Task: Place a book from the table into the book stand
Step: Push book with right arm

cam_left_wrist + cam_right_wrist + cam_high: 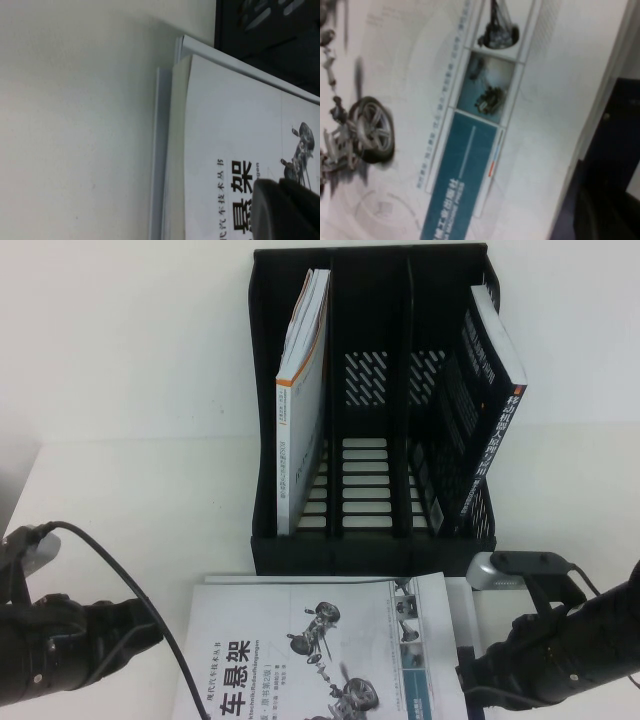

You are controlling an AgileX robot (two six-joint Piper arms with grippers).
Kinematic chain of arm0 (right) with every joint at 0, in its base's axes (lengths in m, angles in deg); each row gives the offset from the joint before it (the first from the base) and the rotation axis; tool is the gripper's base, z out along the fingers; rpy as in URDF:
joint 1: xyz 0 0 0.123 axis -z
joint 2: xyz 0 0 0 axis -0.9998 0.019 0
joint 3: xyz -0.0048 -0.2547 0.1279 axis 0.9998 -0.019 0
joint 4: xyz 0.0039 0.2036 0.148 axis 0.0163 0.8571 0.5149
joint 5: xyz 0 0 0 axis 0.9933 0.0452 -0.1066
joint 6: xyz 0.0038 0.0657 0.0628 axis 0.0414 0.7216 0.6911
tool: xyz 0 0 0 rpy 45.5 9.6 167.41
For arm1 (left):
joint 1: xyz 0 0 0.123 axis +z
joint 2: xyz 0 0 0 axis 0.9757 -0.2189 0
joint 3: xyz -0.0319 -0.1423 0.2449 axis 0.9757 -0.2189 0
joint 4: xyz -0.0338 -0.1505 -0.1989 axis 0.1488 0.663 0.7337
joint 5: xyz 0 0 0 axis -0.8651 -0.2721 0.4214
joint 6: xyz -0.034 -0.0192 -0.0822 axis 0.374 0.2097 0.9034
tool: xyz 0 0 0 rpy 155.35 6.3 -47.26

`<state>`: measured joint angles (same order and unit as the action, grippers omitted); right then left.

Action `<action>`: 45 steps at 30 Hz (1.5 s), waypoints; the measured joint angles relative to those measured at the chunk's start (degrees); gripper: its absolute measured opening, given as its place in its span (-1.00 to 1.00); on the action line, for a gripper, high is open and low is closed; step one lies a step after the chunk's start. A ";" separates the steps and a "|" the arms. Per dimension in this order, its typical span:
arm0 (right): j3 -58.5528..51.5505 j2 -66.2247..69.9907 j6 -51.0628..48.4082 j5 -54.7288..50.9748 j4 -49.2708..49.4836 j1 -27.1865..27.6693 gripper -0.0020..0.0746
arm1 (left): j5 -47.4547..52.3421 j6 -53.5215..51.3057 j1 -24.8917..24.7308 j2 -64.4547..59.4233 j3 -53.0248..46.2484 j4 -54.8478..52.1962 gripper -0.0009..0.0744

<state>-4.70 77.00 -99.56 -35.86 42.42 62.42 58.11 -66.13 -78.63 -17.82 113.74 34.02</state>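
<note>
A black book stand (pixel 370 410) with three upright compartments sits at the far middle of the white bench (pixel 130 490), its open front facing the robot. The compartment on the robot's left holds a white book with an orange spine strip (pixel 300 400), standing on its lower edge and leaning against the divider on its right. The middle compartment holds nothing, so its slotted floor and perforated back wall show. The right compartment holds a dark-covered book (pixel 485 410), tilted so that its top leans toward the stand's right wall. On the bench just in front of the stand lies the task's book, a white book with a car suspension drawing (pixel 325 650), flat, cover up, its far edge close to the stand's front lip; in the left wrist view it rests on top of another pale sheet or book whose edges stick out beside it. The left pincer (pixel 150 625) is low at the near left, right by that book's left edge, and its jaws are together with nothing between them. The right pincer (pixel 470 680) is low at the near right beside the book's right edge, and whether its jaws are apart or together cannot be told.
</note>
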 joint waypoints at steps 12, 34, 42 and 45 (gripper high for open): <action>2.47 1.73 0.24 -1.85 -0.52 -0.76 -0.95 | -1.86 1.86 0.00 0.00 0.00 -0.03 -0.96; 12.50 9.72 1.50 -4.55 1.37 -5.13 -0.95 | 22.51 3.32 24.13 -1.09 3.42 1.36 0.21; 14.17 10.86 2.14 -5.12 0.79 -5.33 -0.95 | 26.97 1.32 29.53 -7.39 3.95 -2.02 0.21; 14.17 10.46 2.75 -5.02 0.09 -5.33 -0.95 | 26.16 1.18 29.65 -11.27 4.19 -4.13 0.21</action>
<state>9.47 87.45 -96.81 -40.89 42.51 57.09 84.27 -64.95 -48.98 -29.09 117.93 29.88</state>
